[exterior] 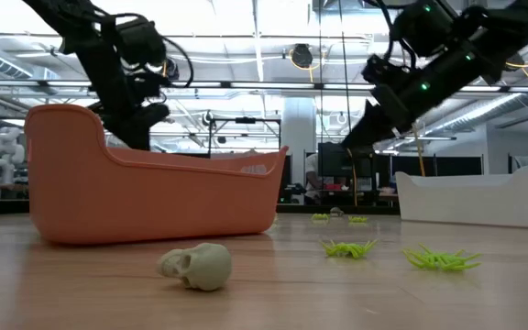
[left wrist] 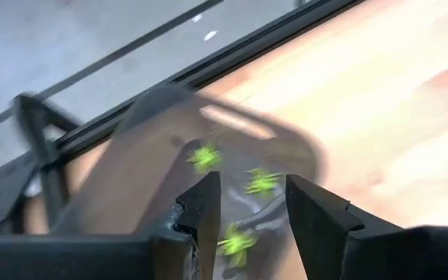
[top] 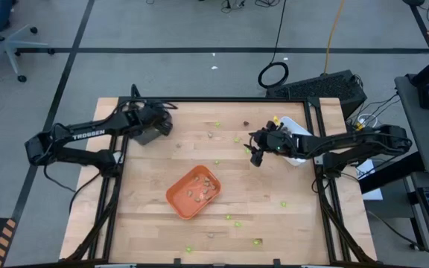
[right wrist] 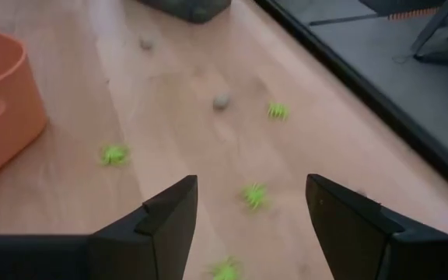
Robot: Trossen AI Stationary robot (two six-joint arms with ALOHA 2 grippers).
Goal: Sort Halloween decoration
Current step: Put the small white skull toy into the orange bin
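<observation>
The left hand [left wrist: 251, 214], fingers parted and empty, hangs over the dark grey tray [left wrist: 169, 148]; light, spiky lime-green plastic spiders [left wrist: 261, 182] want pinching across the body. The right hand [right wrist: 251, 214] gapes, empty, over the tabletop [right wrist: 177, 124].

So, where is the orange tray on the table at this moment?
In the high view the orange tray sits near the table's middle, slightly toward the front edge, between both arms, with small lime-green pieces scattered around it.

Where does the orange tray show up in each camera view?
High: orange tray, centre of table.
Low: left, skull piece in front.
Left wrist: not in view.
Right wrist: left edge.
Shared landmark: lime-green pieces scattered beside it.
</observation>
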